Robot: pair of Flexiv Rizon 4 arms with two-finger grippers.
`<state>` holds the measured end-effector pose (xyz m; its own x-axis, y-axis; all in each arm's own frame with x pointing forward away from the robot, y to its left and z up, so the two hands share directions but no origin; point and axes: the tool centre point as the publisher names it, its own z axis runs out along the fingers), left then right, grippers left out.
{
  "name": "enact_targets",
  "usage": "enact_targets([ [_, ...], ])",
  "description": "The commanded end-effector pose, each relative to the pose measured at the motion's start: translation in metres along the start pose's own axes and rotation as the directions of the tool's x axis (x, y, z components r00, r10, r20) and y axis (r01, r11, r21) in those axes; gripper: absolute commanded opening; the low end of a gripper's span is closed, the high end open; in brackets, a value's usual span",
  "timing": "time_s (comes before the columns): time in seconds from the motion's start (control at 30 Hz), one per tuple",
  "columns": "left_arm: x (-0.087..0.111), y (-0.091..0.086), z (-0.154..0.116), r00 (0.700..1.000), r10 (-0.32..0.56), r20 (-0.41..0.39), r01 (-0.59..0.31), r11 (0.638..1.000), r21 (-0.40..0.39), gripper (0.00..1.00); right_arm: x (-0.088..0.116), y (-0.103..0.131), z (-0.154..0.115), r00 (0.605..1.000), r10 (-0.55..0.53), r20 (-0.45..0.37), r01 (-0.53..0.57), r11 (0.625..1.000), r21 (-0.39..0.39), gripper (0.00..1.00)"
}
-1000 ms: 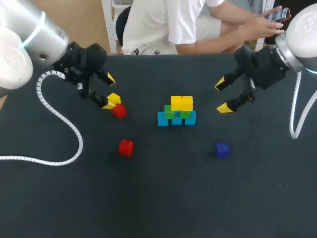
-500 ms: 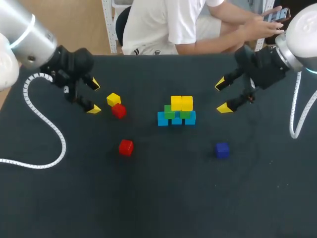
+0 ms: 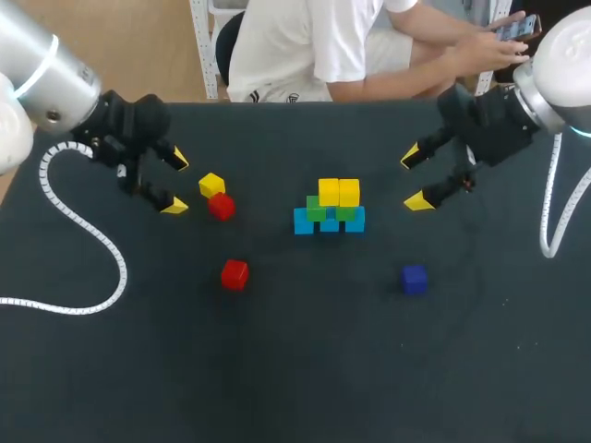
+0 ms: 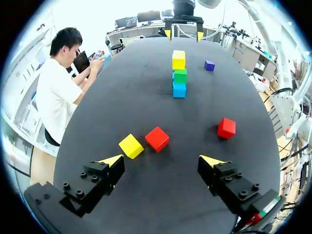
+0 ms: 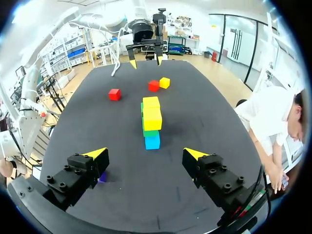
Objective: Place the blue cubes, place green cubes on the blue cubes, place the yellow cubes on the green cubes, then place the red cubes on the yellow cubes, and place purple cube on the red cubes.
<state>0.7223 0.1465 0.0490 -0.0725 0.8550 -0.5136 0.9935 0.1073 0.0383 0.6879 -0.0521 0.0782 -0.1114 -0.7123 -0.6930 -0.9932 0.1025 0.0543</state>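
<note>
The left gripper (image 3: 174, 181) hangs open, with a loose yellow cube (image 3: 211, 185) and a red cube (image 3: 221, 207) just ahead of its tips — neither touched. The right gripper (image 3: 414, 179), also spread, faces the stack (image 3: 330, 208).

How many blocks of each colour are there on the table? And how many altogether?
Blue cubes: 3
Green cubes: 2
Yellow cubes: 3
Red cubes: 2
Purple cube: 1
Total: 11
</note>
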Motion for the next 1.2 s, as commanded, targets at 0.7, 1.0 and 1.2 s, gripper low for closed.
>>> enact_targets([
  [0.7, 0.001, 0.077, 0.015, 0.921, 0.349, -0.173, -0.305, 0.922, 0.238, 1.00, 0.000, 0.001, 0.000, 1.000, -0.001, 0.002, 0.001, 1.000, 0.001, 1.00],
  [1.0, -0.006, 0.088, 0.030, 0.851, 0.513, -0.114, -0.448, 0.822, 0.351, 1.00, 0.000, 0.001, 0.000, 1.000, -0.001, 0.002, 0.001, 1.000, 0.001, 1.00],
  [1.2, -0.009, 0.087, 0.043, 0.816, 0.562, -0.134, -0.453, 0.766, 0.456, 1.00, 0.000, 0.001, 0.000, 1.000, -0.001, 0.002, 0.001, 1.000, 0.001, 1.00],
])
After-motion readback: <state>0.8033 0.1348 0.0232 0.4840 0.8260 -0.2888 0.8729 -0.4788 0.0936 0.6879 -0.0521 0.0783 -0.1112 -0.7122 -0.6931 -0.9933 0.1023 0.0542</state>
